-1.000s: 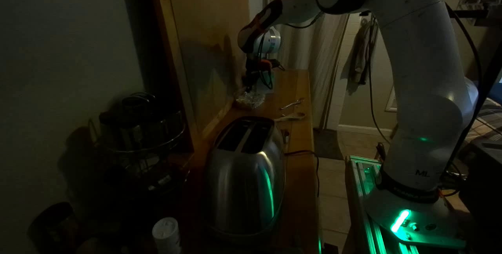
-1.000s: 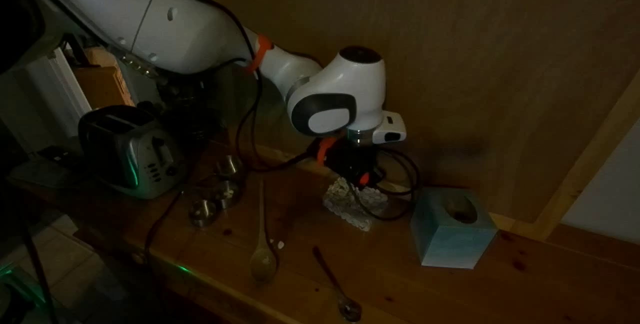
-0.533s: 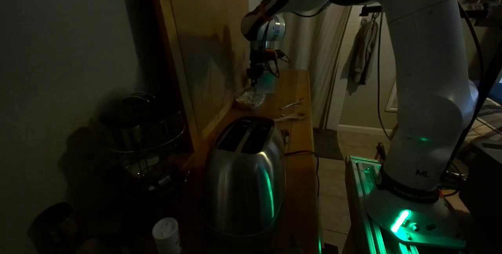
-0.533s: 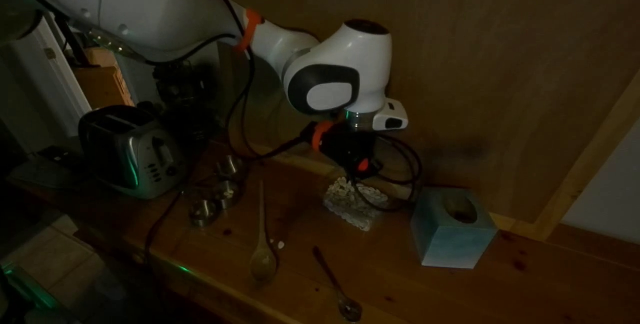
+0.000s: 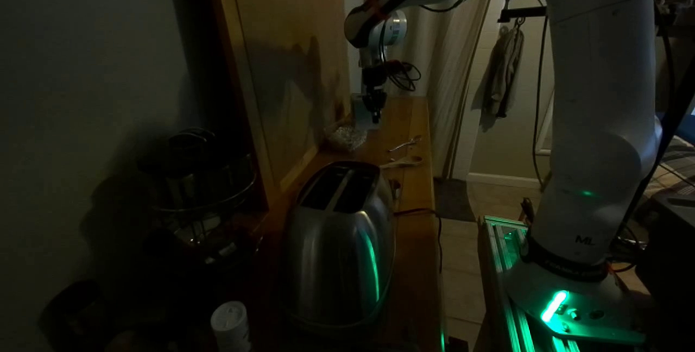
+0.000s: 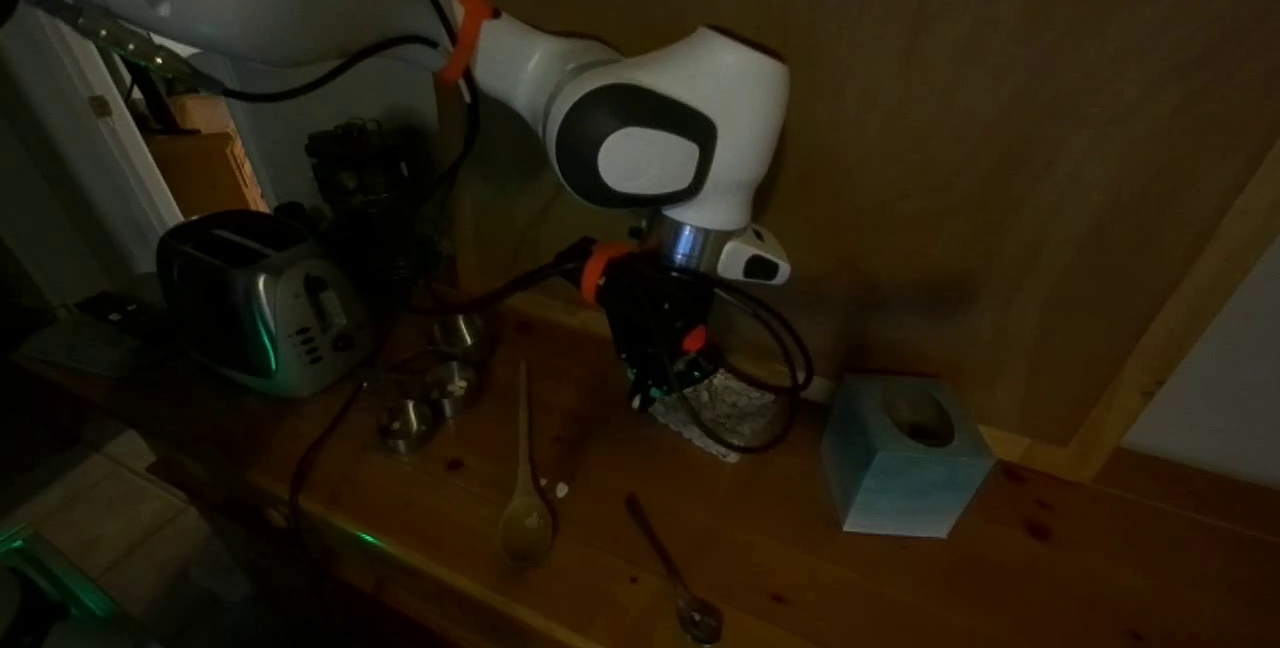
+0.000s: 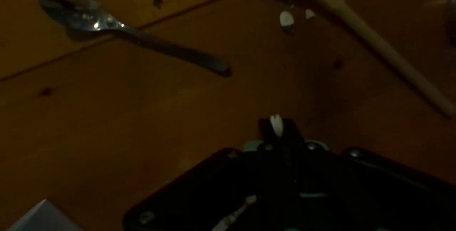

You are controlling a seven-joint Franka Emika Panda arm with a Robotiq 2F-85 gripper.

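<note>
My gripper [image 7: 277, 131] has its jaws drawn almost together, a small white bit [image 7: 276, 125] pinched at the very tips; whether that is 1 flake or 2, I can't tell. As I judge it, the picking up is done: the bit is held above the tabletop [image 7: 199, 102], beside the clear tub [image 6: 728, 415] of pale pieces, which sits near the tabletop's edge along the wood panel [image 6: 950, 178]. Letting go of it is not done. In an exterior view a loop of my own cable [image 6: 745, 449] hangs across the tub and might snag.

Further out, the wooden spoon [image 6: 526, 528] lies between the tub and 3 metal cups [image 6: 405, 425], its bowl toward the tabletop's outer edge, loose white bits [image 6: 562, 489] next to it. The metal spoon [image 6: 699, 618] rests near that same edge. A tissue box [image 6: 900, 488] stands by the panel edge; beyond the cups is the toaster [image 6: 290, 318], its cord [image 5: 418, 210] draping over the outer edge
</note>
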